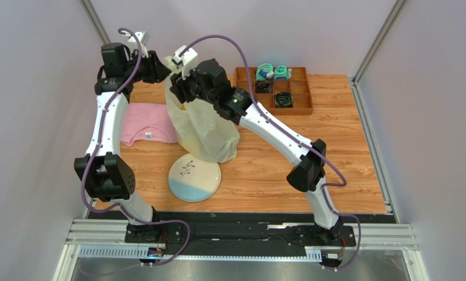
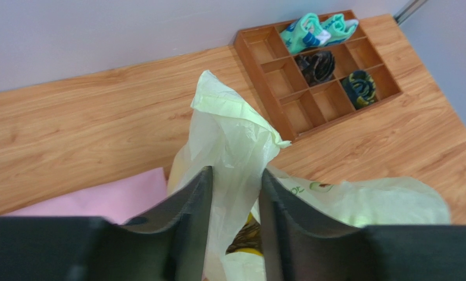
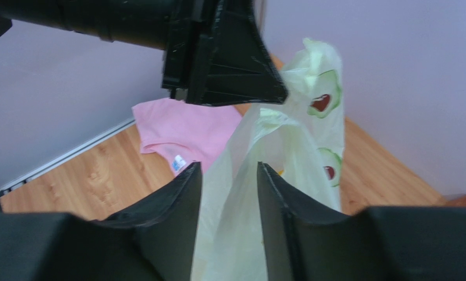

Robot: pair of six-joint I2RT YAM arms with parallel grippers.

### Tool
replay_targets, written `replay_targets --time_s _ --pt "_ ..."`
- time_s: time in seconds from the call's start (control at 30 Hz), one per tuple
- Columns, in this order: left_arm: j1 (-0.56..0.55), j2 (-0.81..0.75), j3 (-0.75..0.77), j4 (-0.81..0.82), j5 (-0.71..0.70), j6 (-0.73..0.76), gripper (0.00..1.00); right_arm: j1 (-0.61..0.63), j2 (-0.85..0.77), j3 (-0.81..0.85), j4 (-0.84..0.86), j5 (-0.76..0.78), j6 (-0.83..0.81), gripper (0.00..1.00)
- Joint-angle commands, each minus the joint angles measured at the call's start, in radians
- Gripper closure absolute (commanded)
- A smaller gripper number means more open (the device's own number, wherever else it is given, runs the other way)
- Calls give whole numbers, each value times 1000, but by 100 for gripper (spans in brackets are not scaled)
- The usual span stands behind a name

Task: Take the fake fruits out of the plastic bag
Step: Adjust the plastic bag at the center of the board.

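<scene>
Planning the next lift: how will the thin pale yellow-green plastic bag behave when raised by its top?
The thin pale yellow-green plastic bag looks floppy: its film crumples between both grippers' fingers. It will probably sag, since something yellow sits low inside. The film may slip.

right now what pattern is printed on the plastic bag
Green avocado halves with red heart-shaped pits on the plastic bag, clearest in the right wrist view.

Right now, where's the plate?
In the top view the plate lies on the table's near left-centre, just in front of the bag, with the pink cloth behind and to its left.
</scene>
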Motion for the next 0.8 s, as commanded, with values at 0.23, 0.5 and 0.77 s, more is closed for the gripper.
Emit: replay_targets --time_s 0.23,0.5,0.77 --pt "5 60 137 43 61 -31 98 -108 37 79 88 -14 -45 53" --pt "5 22 72 66 82 -58 100 -81 23 48 55 -44 -3 47" --pt "5 -18 69 80 82 -95 100 -53 52 62 51 56 -9 39"
